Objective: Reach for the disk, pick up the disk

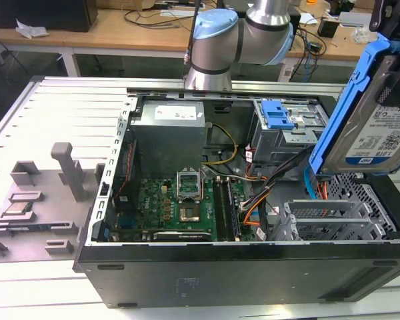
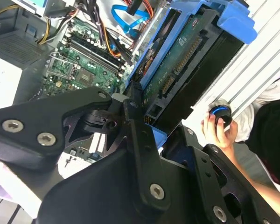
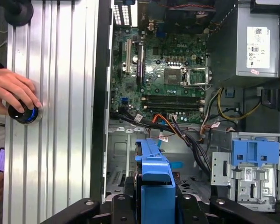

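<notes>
Grip: the disk (image 3: 155, 184) is held clamped between the fingers of the gripper (image 3: 156, 205) in the first wrist view, the black finger links pressed on both sides of its blue caddy.
Grip, other side: in the second wrist view the same disk (image 2: 186, 65) is seen from its green circuit-board face, with the gripper (image 2: 151, 135) closed on its near end.
Step in hand: the pick-up is judged to be well along, since the disk (image 1: 373, 107) is seen lifted and tilted above the computer case (image 1: 240, 267) at the exterior view's right.
Doing it well: the hold should be kept firm and even on the caddy rails, not on the board face, so that the drive cannot pivot in the jaws.
Clearance: the orange and blue cables (image 1: 318, 187) just below the raised disk should be kept free of its lower edge, as a snag is judged possible.
Disk, look: a flat silver-grey body with a white-and-blue label is framed by a bright blue plastic caddy.
Below the disk: an open drive bay (image 3: 126, 158) and the green motherboard (image 3: 170, 74) are seen inside the case.
Farther off: a person's hand (image 3: 14, 91) is rested on a round black-and-blue knob (image 3: 24, 113) on the ribbed metal table (image 3: 60, 140).
Farthest: the arm's blue-capped joint (image 1: 215, 37) is seen behind the case.
</notes>
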`<action>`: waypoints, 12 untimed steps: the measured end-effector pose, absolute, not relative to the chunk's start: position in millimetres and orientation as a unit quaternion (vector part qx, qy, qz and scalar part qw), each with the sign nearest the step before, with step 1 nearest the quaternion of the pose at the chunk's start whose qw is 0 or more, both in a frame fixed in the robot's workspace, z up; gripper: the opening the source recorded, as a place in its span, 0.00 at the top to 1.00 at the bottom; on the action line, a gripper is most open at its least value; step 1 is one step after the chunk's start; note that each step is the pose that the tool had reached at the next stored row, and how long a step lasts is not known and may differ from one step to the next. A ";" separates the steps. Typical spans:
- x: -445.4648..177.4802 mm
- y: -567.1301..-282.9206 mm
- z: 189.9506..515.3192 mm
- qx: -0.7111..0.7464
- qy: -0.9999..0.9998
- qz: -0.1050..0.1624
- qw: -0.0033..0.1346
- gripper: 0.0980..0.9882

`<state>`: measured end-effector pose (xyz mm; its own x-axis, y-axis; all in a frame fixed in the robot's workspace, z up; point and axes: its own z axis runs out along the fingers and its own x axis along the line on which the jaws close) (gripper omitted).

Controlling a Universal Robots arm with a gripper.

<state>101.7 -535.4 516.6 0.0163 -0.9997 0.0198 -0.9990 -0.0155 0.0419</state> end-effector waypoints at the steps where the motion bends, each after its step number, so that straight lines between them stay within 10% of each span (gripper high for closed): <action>1: 101.7 -537.9 516.4 0.712 -0.701 -0.008 0.022 0.70; 12: 101.1 -553.1 506.3 0.703 -0.711 -0.008 0.022 0.70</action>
<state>101.1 -553.1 506.3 -0.0117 -0.9997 0.0199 -0.9990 0.0125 0.0419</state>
